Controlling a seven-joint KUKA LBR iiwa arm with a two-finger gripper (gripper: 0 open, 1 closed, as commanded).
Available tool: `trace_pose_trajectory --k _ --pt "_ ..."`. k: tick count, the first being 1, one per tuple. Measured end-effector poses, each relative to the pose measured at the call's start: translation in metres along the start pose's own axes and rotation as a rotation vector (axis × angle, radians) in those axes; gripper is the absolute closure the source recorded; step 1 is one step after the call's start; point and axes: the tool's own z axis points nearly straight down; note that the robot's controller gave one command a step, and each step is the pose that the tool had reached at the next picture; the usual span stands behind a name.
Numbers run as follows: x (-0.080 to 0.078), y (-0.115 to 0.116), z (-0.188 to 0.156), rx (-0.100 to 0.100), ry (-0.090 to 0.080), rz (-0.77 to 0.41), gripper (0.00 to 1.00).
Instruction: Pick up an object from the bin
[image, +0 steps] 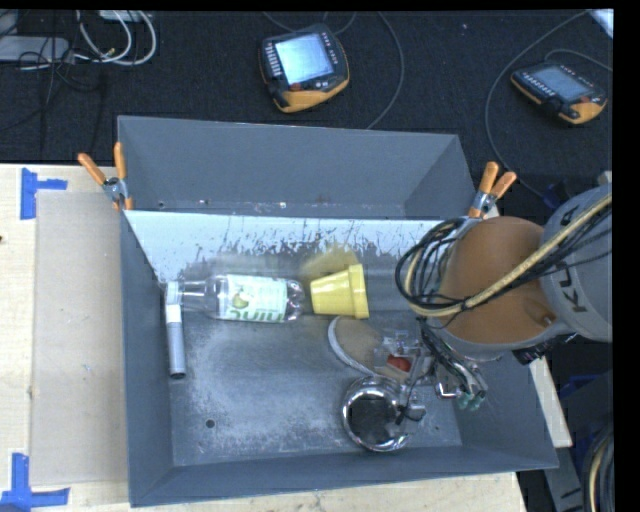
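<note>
My gripper (411, 393) is low in the bin's front right part, beneath the arm's wrist. Its tip is at the right rim of a shiny round metal cup (372, 419) that lies near the front wall. A flat grey oval thing (352, 344) with a red and white part lies just behind the gripper, partly hidden by it. A yellow plastic cup (339, 291) lies on its side further back, next to a clear bottle (248, 298) with a green and white label.
A grey marker-like stick (175, 340) lies along the left wall, close to the bottle's cap. The arm with its cables covers the bin's right side. Bare floor spreads over the front left.
</note>
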Motion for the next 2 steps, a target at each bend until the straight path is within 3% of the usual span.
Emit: trace_pose_trajectory --k 1,2 --pt "-0.0038 -0.0069 0.0382 -0.001 0.005 -0.298 0.0" --pt "-0.0025 -0.0167 0.0298 -0.003 0.006 -0.642 0.0"
